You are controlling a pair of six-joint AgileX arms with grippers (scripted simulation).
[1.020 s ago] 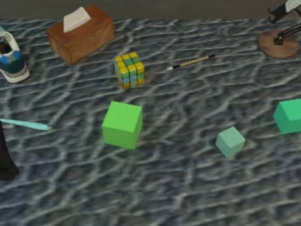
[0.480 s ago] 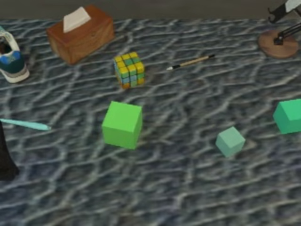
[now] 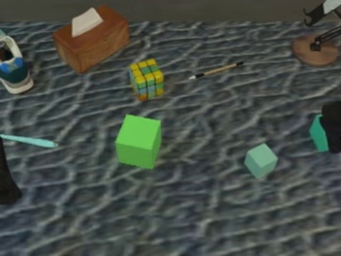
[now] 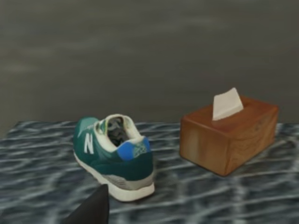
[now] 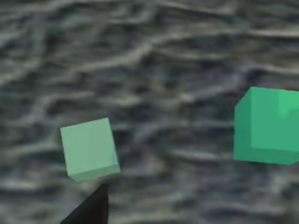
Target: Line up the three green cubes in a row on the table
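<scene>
The large lime-green cube (image 3: 138,141) sits left of the table's (image 3: 202,213) middle. The small mint cube (image 3: 260,160) lies to the right of it, also seen in the right wrist view (image 5: 88,148). The emerald cube (image 3: 318,133) is at the right edge, partly covered from above by my right gripper (image 3: 333,127). In the right wrist view the emerald cube (image 5: 268,125) lies apart from the mint one, and one dark fingertip (image 5: 91,209) shows with nothing held. My left arm (image 3: 6,176) is parked at the left edge, open.
A chequered puzzle cube (image 3: 146,79) and a pencil-like brush (image 3: 216,70) lie behind the lime cube. A wooden tissue box (image 3: 91,38) and a teal shoe (image 3: 13,66) stand at the back left, a lamp base (image 3: 315,49) at the back right, a teal pen (image 3: 29,141) at the left.
My right gripper has come into the top view at the right edge and now covers part of the emerald cube. The cubes and the left arm have not moved.
</scene>
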